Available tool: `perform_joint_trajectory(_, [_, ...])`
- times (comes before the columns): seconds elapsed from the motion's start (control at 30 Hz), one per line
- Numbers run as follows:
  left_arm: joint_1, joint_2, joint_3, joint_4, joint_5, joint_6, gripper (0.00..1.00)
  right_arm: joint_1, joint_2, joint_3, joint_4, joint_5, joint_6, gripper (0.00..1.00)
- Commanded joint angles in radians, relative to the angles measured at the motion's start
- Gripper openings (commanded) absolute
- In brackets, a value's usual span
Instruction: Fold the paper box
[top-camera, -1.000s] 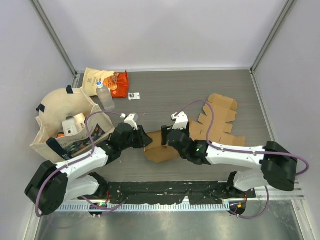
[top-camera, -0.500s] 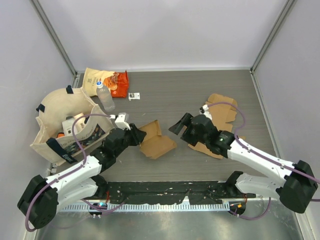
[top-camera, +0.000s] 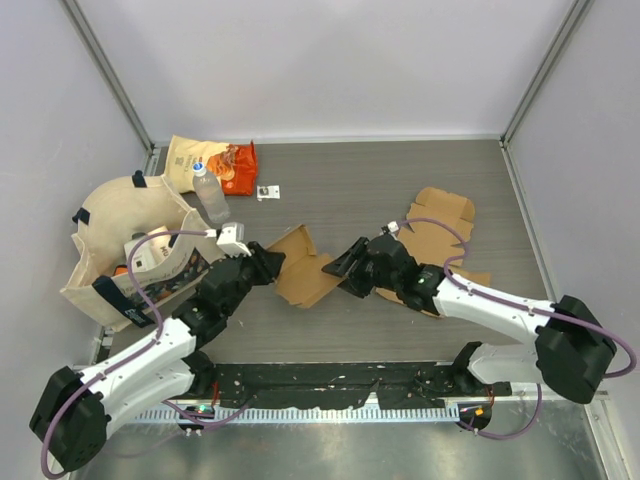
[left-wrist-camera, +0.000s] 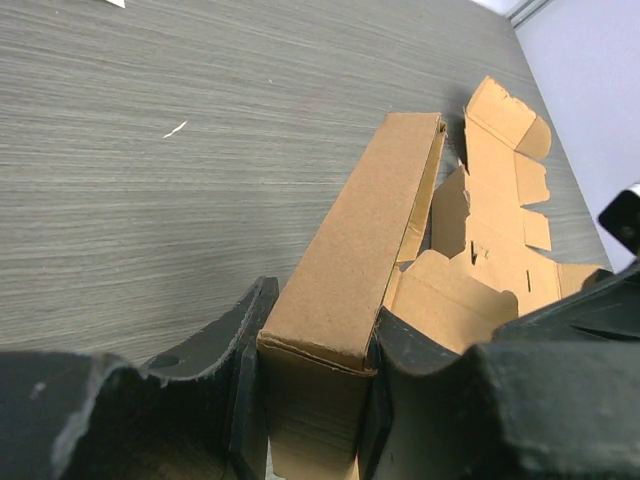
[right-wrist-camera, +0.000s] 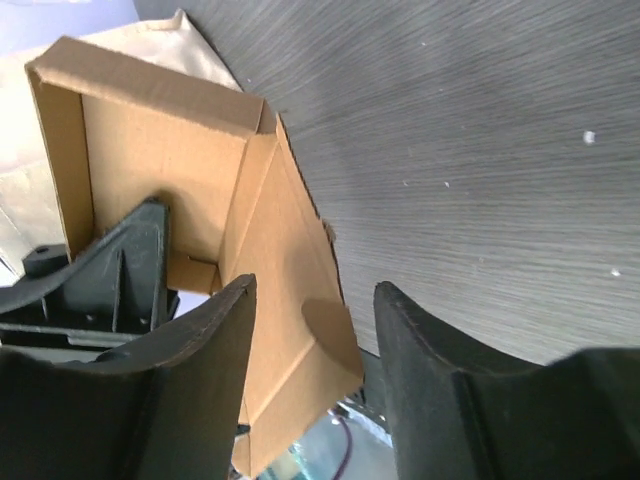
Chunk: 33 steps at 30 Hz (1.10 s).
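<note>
Top external: left jaws grip paper box (top-camera: 303, 272); right jaws open; tote (top-camera: 105, 205) holds packages (top-camera: 150, 252).

Centre of your worktop (top-camera: 340, 180): the box (top-camera: 303, 272) sits between your left fingers (top-camera: 268, 263), on its left, and your right fingers (top-camera: 347, 266), on its right. Flat cardboard (top-camera: 440, 225) lies further right. The bag (top-camera: 120, 240) stands far left, with a bottle (top-camera: 208, 192) and a packet (top-camera: 215, 160) behind it.
</note>
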Motion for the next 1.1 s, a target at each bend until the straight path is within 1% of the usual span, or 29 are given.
perform_joint_trajectory(0.0, [-0.004, -0.02, -0.001, 0.066, -0.033, -0.028, 0.35, 0.021, 0.062, 0.027, 0.159, -0.006, 0.07, 0.46])
perform_joint_trajectory(0.03, [-0.004, -0.015, -0.006, 0.071, -0.028, -0.036, 0.39, 0.019, 0.074, 0.053, 0.147, 0.004, 0.065, 0.43])
perform_joint_trajectory(0.07, [-0.003, -0.014, -0.006, 0.069, -0.024, -0.042, 0.43, 0.019, 0.082, 0.062, 0.12, 0.004, 0.053, 0.37])
perform_joint_trajectory(0.1, [-0.004, -0.009, -0.004, 0.066, -0.015, -0.045, 0.46, 0.018, 0.093, 0.073, 0.109, 0.035, 0.033, 0.25])
perform_joint_trajectory(0.13, [-0.004, -0.008, 0.002, 0.042, -0.001, -0.051, 0.56, 0.018, 0.094, 0.107, 0.019, 0.086, 0.01, 0.22])
perform_joint_trajectory(0.17, [-0.004, -0.008, 0.01, 0.02, 0.01, -0.053, 0.62, 0.018, 0.1, 0.124, -0.026, 0.112, -0.016, 0.2])
perform_joint_trajectory(0.2, [-0.006, -0.009, 0.017, -0.009, 0.021, -0.053, 0.66, 0.013, 0.11, 0.139, -0.061, 0.137, -0.099, 0.15])
perform_joint_trajectory(0.23, [-0.006, -0.015, 0.034, -0.085, 0.033, -0.054, 0.73, -0.007, 0.113, 0.16, -0.101, 0.154, -0.137, 0.1])
perform_joint_trajectory(0.27, [-0.006, -0.041, 0.039, -0.124, 0.041, -0.056, 0.75, -0.021, 0.114, 0.164, -0.142, 0.169, -0.186, 0.06])
perform_joint_trajectory(0.3, [-0.006, -0.061, 0.04, -0.159, 0.048, -0.056, 0.76, -0.034, 0.119, 0.173, -0.157, 0.166, -0.311, 0.01])
perform_joint_trajectory(0.33, [-0.006, -0.086, 0.043, -0.24, 0.059, -0.056, 0.77, -0.051, 0.142, 0.226, -0.19, 0.172, -0.388, 0.01])
perform_joint_trajectory(0.37, [-0.006, -0.15, 0.046, -0.289, 0.064, -0.057, 0.79, -0.056, 0.153, 0.255, -0.282, 0.181, -0.451, 0.01])
perform_joint_trajectory(0.4, [-0.006, -0.181, 0.054, -0.338, 0.067, -0.057, 0.8, -0.062, 0.162, 0.278, -0.305, 0.177, -0.596, 0.01])
perform_joint_trajectory(0.43, [-0.006, -0.219, 0.071, -0.433, 0.068, -0.059, 0.83, -0.065, 0.182, 0.321, -0.319, 0.159, -0.684, 0.01])
perform_joint_trajectory(0.5, [-0.006, -0.302, 0.086, -0.509, 0.062, -0.064, 0.85, -0.071, 0.217, 0.398, -0.438, 0.102, -0.865, 0.01])
perform_joint_trajectory(0.53, [-0.004, -0.319, 0.1, -0.556, 0.061, -0.065, 0.85, -0.073, 0.234, 0.473, -0.509, 0.07, -1.024, 0.01])
perform_joint_trajectory(0.6, [-0.004, -0.325, 0.118, -0.584, 0.065, -0.082, 0.85, -0.07, 0.288, 0.551, -0.586, -0.02, -1.173, 0.01])
perform_joint_trajectory(0.63, [-0.004, -0.315, 0.134, -0.587, 0.067, -0.093, 0.84, -0.067, 0.307, 0.613, -0.638, -0.03, -1.27, 0.01])
perform_joint_trajectory(0.67, [-0.004, -0.293, 0.138, -0.58, 0.068, -0.108, 0.84, -0.064, 0.355, 0.657, -0.673, -0.039, -1.313, 0.01])
perform_joint_trajectory(0.7, [-0.003, -0.234, 0.146, -0.563, 0.079, -0.14, 0.84, -0.041, 0.384, 0.699, -0.71, -0.038, -1.352, 0.01])
perform_joint_trajectory(0.73, [-0.003, -0.185, 0.152, -0.522, 0.094, -0.157, 0.83, -0.024, 0.412, 0.761, -0.759, -0.012, -1.378, 0.01])
perform_joint_trajectory(0.77, [-0.001, -0.136, 0.164, -0.508, 0.107, -0.174, 0.83, -0.004, 0.476, 0.795, -0.788, 0.003, -1.456, 0.01])
perform_joint_trajectory(0.8, [0.008, -0.082, 0.206, -0.505, 0.136, -0.204, 0.83, 0.042, 0.505, 0.826, -0.811, 0.043, -1.485, 0.01])
perform_joint_trajectory(0.83, [0.016, 0.037, 0.232, -0.521, 0.147, -0.217, 0.82, 0.057, 0.534, 0.873, -0.831, 0.121, -1.498, 0.01])
perform_joint_trajectory(0.87, [0.027, 0.084, 0.258, -0.529, 0.166, -0.223, 0.8, 0.07, 0.565, 0.897, -0.838, 0.16, -1.502, 0.01])
perform_joint_trajectory(0.9, [0.031, 0.13, 0.29, -0.525, 0.192, -0.211, 0.73, 0.083, 0.617, 0.921, -0.847, 0.193, -1.499, 0.01])
perform_joint_trajectory(0.97, [0.031, 0.173, 0.284, -0.514, 0.187, -0.218, 0.69, 0.084, 0.654, 0.969, -0.852, 0.205, -1.457, 0.02])
perform_joint_trajectory(1.03, [0.033, 0.164, 0.231, -0.482, 0.159, -0.235, 0.69, 0.082, 0.671, 0.971, -0.826, 0.169, -1.411, 0.08])
perform_joint_trajectory(1.07, [0.033, 0.144, 0.217, -0.48, 0.156, -0.237, 0.68, 0.079, 0.668, 0.961, -0.812, 0.112, -1.383, 0.24])
